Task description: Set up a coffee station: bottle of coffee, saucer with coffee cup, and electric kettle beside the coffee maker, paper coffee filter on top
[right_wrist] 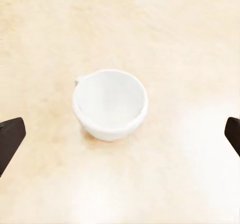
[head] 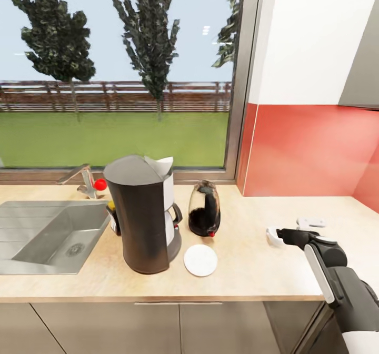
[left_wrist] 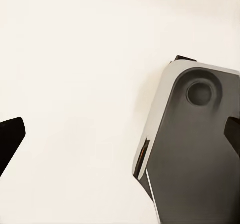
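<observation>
The tall dark grey coffee maker (head: 142, 222) stands on the wood-grain countertop (head: 247, 275) with the white paper coffee filter (head: 160, 165) on its top. Behind its left side the yellow lid and part of the dark body of the bottle of coffee (head: 111, 205) peek out. The dark glass electric kettle (head: 204, 209) stands just right of the machine, and the white saucer (head: 200, 260) lies bare in front of it. Further right, the small white coffee cup (head: 273, 236) (right_wrist: 110, 104) sits upright on the counter. My right gripper (head: 280, 235) (right_wrist: 121, 136) is open, its fingers (right_wrist: 10, 139) either side of the cup and apart from it. My left gripper (left_wrist: 121, 136) is open on nothing.
A steel sink (head: 52, 233) with a faucet (head: 81, 178) and red knob (head: 100, 184) lies left of the machine. A red backsplash (head: 310, 149) rises at the back right. A small flat white object (head: 310, 222) lies beyond the cup. The left wrist view shows a grey-and-white robot part (left_wrist: 195, 149).
</observation>
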